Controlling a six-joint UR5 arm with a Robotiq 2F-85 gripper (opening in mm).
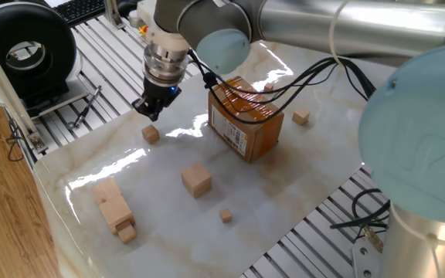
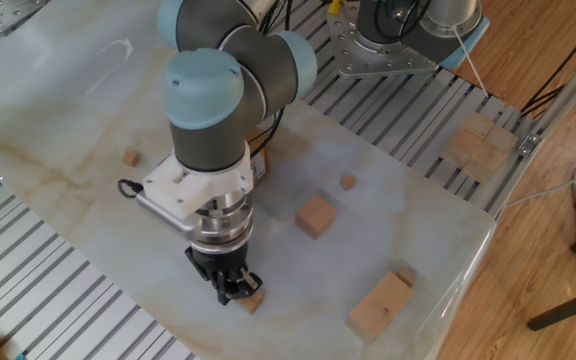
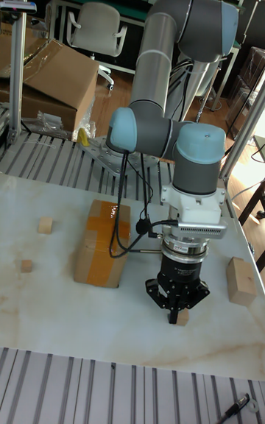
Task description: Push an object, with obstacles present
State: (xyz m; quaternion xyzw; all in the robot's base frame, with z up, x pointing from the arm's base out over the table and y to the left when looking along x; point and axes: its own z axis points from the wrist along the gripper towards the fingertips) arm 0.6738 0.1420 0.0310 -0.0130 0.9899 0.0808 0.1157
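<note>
Two near-identical small cubes on the marble bench [image 1: 284,185] today. The small cube [image 1: 151,134] I am set to push sits near the bench's edge, close to the slatted metal frame, resting flat. My fingers [image 1: 148,110] hover just beside it and a little above, on the side toward the keyboard; in the one fixed view a sliver of marble shows between tips and cube, so we are apart. The other fixed view has my fingers [image 2: 231,292] right next to the cube [image 2: 252,299], and the tall fixed view has them [image 3: 175,309] overlapping the cube [image 3: 181,316], contact not readable there. Tips drawn close together, nothing between them; exact gap I cannot tell.

Obstacles: cardboard box [image 1: 245,118], taped, barcode label facing the bench's near side, standing well apart from the cube and behind my wrist. Second small cube [image 1: 301,116] beyond the box. Larger wooden cube [image 1: 196,180] mid-bench. Tiny cube [image 1: 226,215] nearer the front edge. Stacked wooden block [image 1: 113,205] with a small piece at its end, close to the bench's corner. Black cables loop from my wrist over the box top.
</note>
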